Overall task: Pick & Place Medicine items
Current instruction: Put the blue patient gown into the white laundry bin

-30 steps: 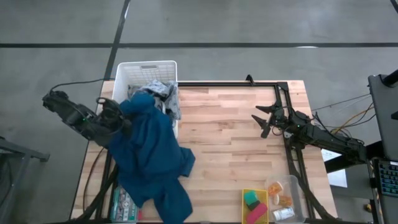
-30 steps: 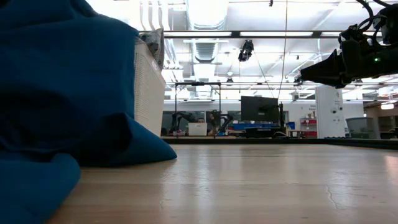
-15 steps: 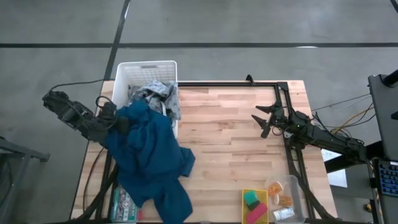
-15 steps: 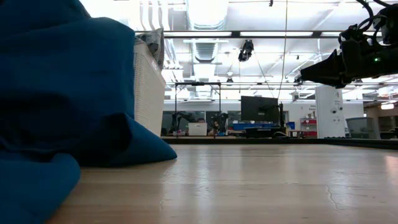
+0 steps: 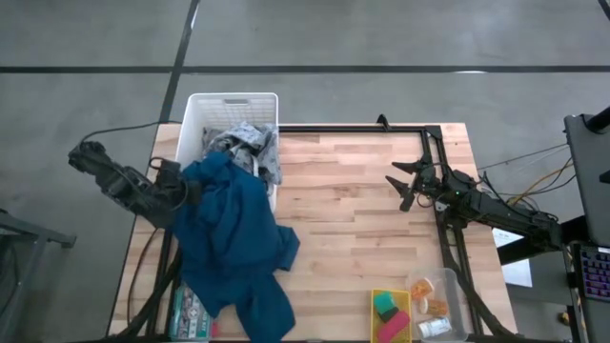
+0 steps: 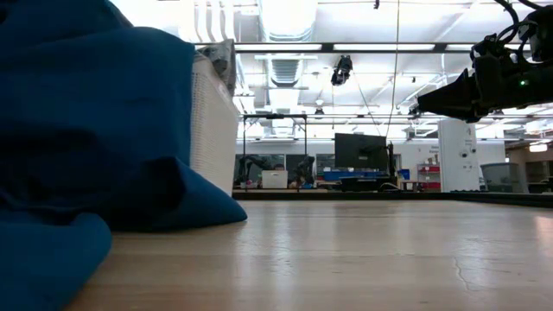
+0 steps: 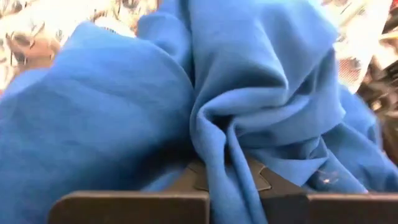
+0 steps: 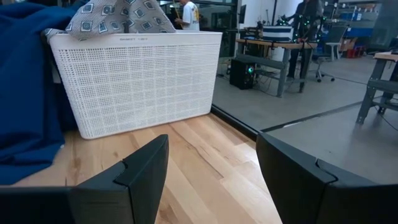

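Note:
The small white carton (image 5: 434,327) and the tiny orange pieces (image 5: 436,307) lie in a clear tub (image 5: 450,284) at the table's near right corner, far from both arms. My left gripper (image 5: 186,191) is at the left edge beside the white basket (image 5: 229,112), shut on a big blue garment (image 5: 233,238). The garment drapes from the basket's near end down over the near left of the table. My right gripper (image 5: 398,191) hangs open in the air over the right side, also seen in the low view as right gripper (image 6: 423,108). My left gripper (image 7: 227,183) pinches a bunched fold of the blue garment (image 7: 217,155), several layers, between its two fingers (image 7: 261,180). It comes slanting down from the table's left side. The cloth rises from the hold toward the basket, and its lower part lies spread on the table.
A yellow tray (image 5: 379,297) with green and pink blocks sits beside the clear tub. A flat green-and-white box (image 5: 189,314) shows partly under the garment at the near left edge. Patterned grey cloth (image 5: 250,141) fills the basket. Bare wood lies across the table's middle (image 5: 353,219).
My left gripper, still shut on the garment, has moved down and slightly near. The garment's upper part has come down off the basket's top, uncovering more grey cloth. The basket has slid a little toward the right.

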### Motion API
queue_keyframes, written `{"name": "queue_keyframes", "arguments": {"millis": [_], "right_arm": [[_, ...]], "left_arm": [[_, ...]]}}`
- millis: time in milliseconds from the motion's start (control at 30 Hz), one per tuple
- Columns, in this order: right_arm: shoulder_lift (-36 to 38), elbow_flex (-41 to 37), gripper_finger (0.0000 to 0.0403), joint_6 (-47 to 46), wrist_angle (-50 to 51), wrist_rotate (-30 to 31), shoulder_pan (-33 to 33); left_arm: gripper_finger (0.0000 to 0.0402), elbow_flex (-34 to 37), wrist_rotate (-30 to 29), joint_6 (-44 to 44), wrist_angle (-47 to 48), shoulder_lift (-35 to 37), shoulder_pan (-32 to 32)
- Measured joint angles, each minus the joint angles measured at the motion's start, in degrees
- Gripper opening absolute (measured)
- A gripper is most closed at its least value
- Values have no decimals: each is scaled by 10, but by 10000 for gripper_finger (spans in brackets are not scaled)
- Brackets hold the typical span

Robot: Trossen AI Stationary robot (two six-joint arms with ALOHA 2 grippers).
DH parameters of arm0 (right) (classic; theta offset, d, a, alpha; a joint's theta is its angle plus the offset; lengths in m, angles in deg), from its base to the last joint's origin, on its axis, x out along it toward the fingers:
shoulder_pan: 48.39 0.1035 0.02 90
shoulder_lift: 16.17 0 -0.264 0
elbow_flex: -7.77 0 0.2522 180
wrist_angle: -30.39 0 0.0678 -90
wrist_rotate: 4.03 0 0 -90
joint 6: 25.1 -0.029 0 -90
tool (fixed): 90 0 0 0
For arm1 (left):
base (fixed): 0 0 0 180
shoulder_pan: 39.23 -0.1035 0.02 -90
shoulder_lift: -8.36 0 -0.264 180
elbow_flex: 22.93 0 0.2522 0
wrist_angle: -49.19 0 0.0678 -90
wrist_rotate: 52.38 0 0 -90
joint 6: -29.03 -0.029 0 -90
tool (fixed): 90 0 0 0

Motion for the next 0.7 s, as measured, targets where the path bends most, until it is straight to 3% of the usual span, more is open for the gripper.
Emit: {"name": "queue_keyframes", "arguments": {"millis": [133, 700], "right_arm": [[0, 0, 238, 0, 0, 0, 0], [0, 0, 238, 0, 0, 0, 0]], "left_arm": [[27, 19, -28, -2, -21, 0, 0], [27, 12, -41, -9, -74, -3, 0]]}}
